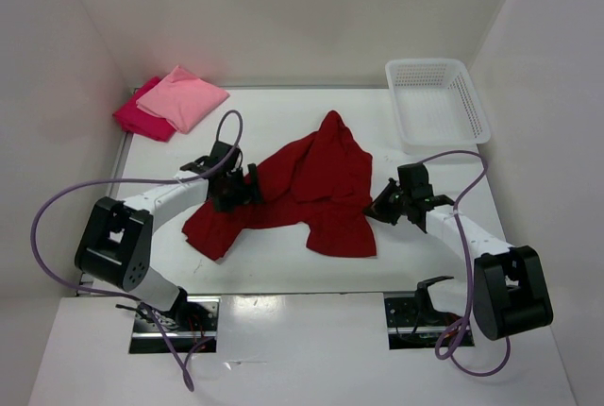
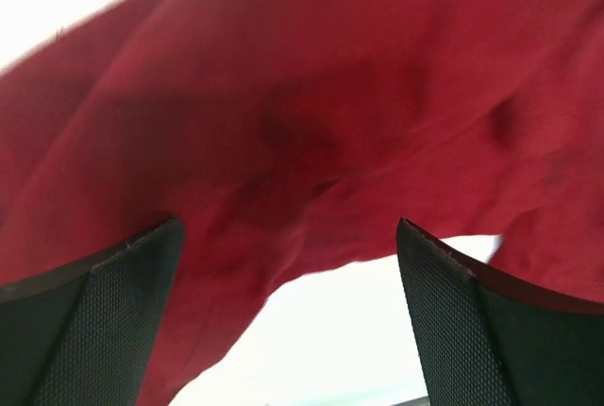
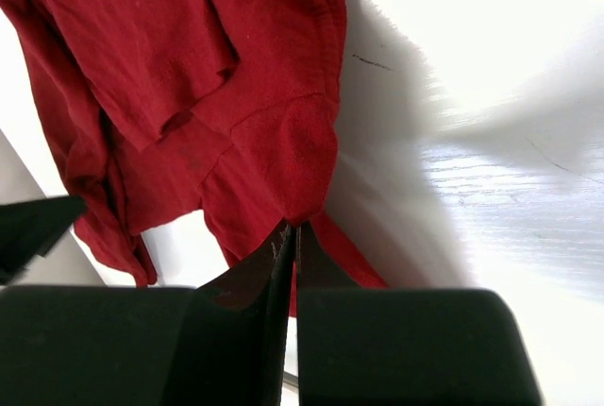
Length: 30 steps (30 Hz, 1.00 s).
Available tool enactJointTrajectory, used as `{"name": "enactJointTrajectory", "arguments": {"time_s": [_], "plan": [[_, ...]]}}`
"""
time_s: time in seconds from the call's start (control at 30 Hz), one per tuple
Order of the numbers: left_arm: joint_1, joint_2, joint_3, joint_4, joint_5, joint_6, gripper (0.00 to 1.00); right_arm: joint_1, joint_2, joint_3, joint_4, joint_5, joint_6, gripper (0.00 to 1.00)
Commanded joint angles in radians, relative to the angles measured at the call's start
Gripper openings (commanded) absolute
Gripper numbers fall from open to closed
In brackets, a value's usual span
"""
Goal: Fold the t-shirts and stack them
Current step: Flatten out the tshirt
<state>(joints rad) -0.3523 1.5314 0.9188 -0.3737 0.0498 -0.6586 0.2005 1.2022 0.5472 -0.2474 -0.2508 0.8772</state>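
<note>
Pincers first: the right pincer (image 3: 291, 227) is squeezing its two fingers together, and a little bit of the dark red shirt (image 3: 189, 66) is sticking in between them, at the shirt's right edge. The left pincer (image 2: 288, 227) is holding its fingers wide apart. It is not gripping anything. Red cloth is hanging just in front of it and filling most of its view.

The dark red shirt is lying in a crumpled heap in the middle of the table (image 1: 283, 269), between the two arms. The light pink shirt (image 1: 184, 97) is sitting folded on top of the bright magenta shirt (image 1: 132, 121) in the far left corner, well apart from the heap. The white basket (image 1: 429, 64) is sitting in the far right corner.

What could be going wrong? I think the right pincer is biting only a tiny bit of cloth. If it is pulling hard, the cloth may be slipping out. The left pincer is gripping nothing, so a pull from the right alone may be dragging the whole heap sideways and not spreading it flat. If the left pincer is closing where it is now, it may be grabbing two layers at once, because the cloth there is bunching up. Then the fold may be coming out lumpy. Its wrist picture is blurry, so I cannot tell which part of the shirt is in front of it.
</note>
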Motion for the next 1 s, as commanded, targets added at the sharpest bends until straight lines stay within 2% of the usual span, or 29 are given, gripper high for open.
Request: {"name": "enactJointTrajectory", "arguments": {"time_s": [0.0,0.03,0.07,0.17,0.2,0.27,0.3,0.47,0.57,0.67,0.77,0.8,0.87,0.97], "plan": [[-0.016,-0.014,-0.009,-0.011,-0.037,-0.015,0.94,-0.01,-0.01,0.017,0.014,0.008,0.002,0.05],[-0.028,-0.014,-0.021,-0.011,-0.047,-0.015,0.87,-0.01,-0.022,0.008,0.014,0.008,0.002,0.05],[-0.028,-0.014,-0.021,-0.002,-0.047,-0.015,0.73,-0.01,-0.023,0.008,0.014,0.008,0.002,0.05],[-0.028,-0.001,-0.032,0.009,-0.057,-0.015,0.58,-0.01,-0.032,0.008,0.014,0.008,0.002,0.05],[-0.028,0.009,-0.032,0.009,-0.07,-0.015,0.48,-0.01,-0.032,0.008,0.014,0.008,0.002,0.05],[-0.028,0.021,-0.023,0.009,-0.082,-0.004,0.37,-0.01,-0.043,0.008,0.014,0.008,0.002,0.05],[-0.028,0.021,-0.012,0.009,-0.091,-0.004,0.27,-0.01,-0.043,0.008,0.014,0.008,0.002,0.05],[-0.028,0.021,0.067,-0.016,-0.174,0.045,0.05,-0.01,-0.056,0.008,-0.015,0.021,0.002,0.05],[-0.01,0.03,0.133,-0.016,-0.226,0.1,0.0,-0.01,-0.108,-0.012,-0.029,0.03,0.02,0.05],[0.032,0.058,0.213,-0.016,-0.231,0.168,0.0,-0.01,-0.121,-0.021,-0.052,0.03,0.031,0.03],[0.062,0.163,0.404,-0.025,-0.202,0.304,0.0,-0.01,-0.13,-0.021,-0.062,0.03,0.031,0.03],[0.073,0.262,0.546,-0.066,-0.202,0.345,0.0,-0.01,-0.13,-0.03,-0.062,0.03,0.031,0.03],[0.09,0.428,0.693,-0.111,-0.155,0.405,0.0,-0.01,-0.13,-0.03,-0.062,0.03,0.04,0.03],[0.154,0.628,0.967,-0.175,-0.076,0.406,0.01,-0.01,-0.13,-0.021,-0.072,0.03,0.04,0.02]]}}
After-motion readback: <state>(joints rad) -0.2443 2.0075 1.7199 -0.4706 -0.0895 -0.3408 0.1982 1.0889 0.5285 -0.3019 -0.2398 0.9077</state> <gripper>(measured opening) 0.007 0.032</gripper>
